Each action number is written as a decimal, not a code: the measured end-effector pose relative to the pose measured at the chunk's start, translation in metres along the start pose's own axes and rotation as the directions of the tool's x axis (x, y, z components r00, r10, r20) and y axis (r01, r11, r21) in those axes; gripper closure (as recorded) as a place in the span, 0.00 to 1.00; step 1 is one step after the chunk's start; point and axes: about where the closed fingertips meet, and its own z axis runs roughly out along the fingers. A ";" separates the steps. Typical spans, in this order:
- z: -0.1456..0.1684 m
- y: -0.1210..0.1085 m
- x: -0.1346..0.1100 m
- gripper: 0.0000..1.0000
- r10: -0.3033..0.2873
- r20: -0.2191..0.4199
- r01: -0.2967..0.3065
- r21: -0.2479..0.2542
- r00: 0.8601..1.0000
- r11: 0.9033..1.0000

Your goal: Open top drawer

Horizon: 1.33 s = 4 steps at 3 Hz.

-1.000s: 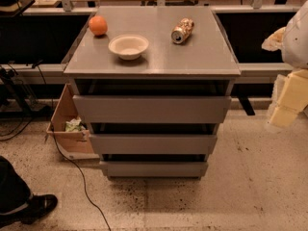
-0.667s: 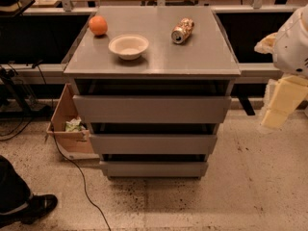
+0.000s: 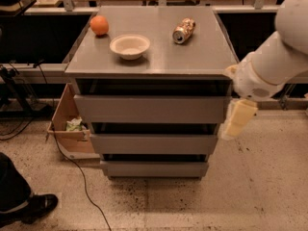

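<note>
The top drawer (image 3: 151,109) is the widest grey front, just under the cabinet top, with a dark gap above it. Two narrower grey fronts sit below it. Its front stands in line with the cabinet's face. My white arm comes in from the right. The cream gripper (image 3: 237,121) hangs down beside the right end of the top drawer's front, at about its height, close to the cabinet's right edge.
On the cabinet top (image 3: 192,57) lie an orange (image 3: 99,25), a white bowl (image 3: 129,46) and a tipped can (image 3: 183,31). An open cardboard box (image 3: 67,124) stands on the floor to the left, with a cable beside it. A person's shoe (image 3: 33,207) is at the lower left.
My arm has moved left and toward the cabinet; the gripper has gone from well right of it to right beside the top drawer's right end. The drawers have not moved.
</note>
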 end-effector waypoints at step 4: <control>0.105 -0.020 -0.012 0.00 0.052 0.134 -0.049 -0.024 0.990 0.999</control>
